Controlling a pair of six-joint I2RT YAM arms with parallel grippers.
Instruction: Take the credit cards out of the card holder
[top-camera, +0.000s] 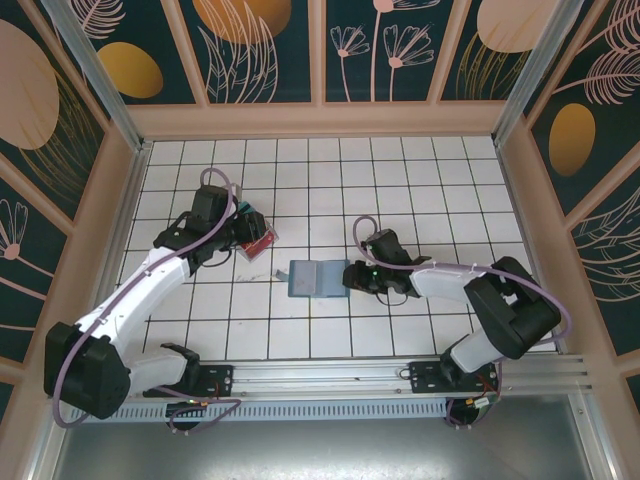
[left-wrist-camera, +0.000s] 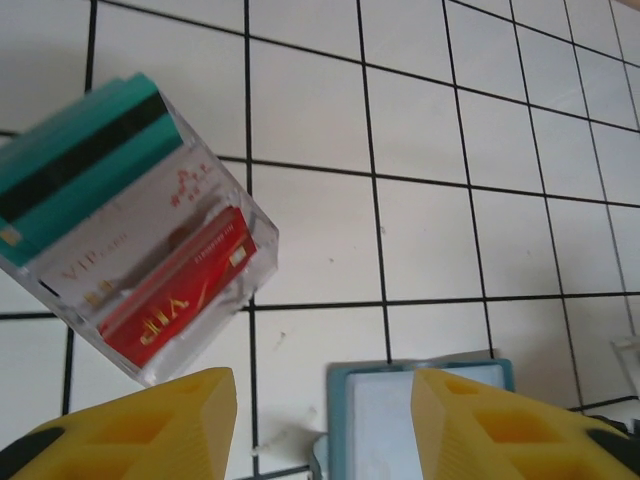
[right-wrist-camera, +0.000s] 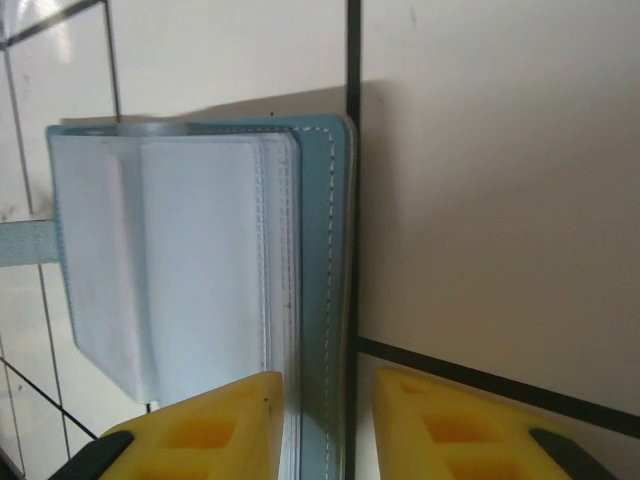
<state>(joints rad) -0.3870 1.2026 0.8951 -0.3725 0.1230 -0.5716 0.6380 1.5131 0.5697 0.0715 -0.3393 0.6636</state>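
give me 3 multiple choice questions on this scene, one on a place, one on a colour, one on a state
1. From above, the stack of thin plastic cards lies where relative to the blue-grey soft bifold wallet? A on it B left of it C right of it
2. The card with the black stripe is: A teal B red C yellow
3. The wallet is: A folded shut B open, inside up C rolled up
Key: B, the stack sits apart on the tiles to the left; A, teal shows either side of the stripe; B, its pale pocket panels face up.
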